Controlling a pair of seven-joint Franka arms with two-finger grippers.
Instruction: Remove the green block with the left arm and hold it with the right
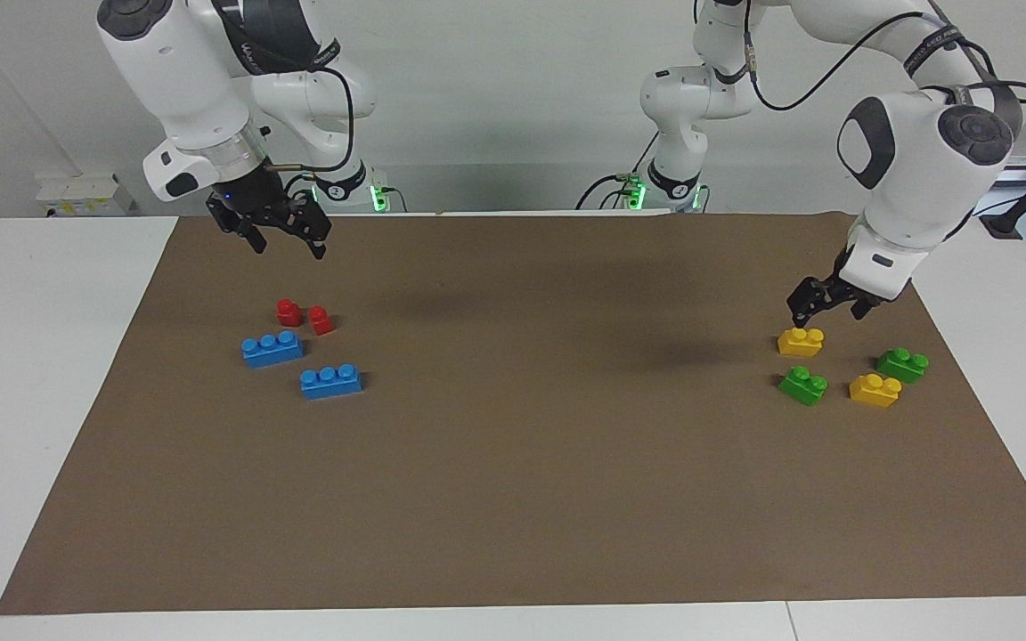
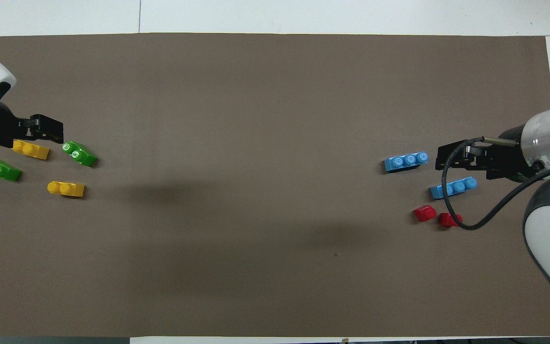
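Observation:
The green block is a bright light-green two-stud brick lying on the brown mat at the left arm's end of the table. My left gripper is open and empty. It hangs high over this cluster, well above a yellow brick that lies nearer to the robots than the green block. My right gripper is open and empty. It waits above the mat at the right arm's end, over the blue and red bricks.
A darker green brick and a second yellow brick lie beside the green block. Two blue three-stud bricks and two red pieces lie at the right arm's end.

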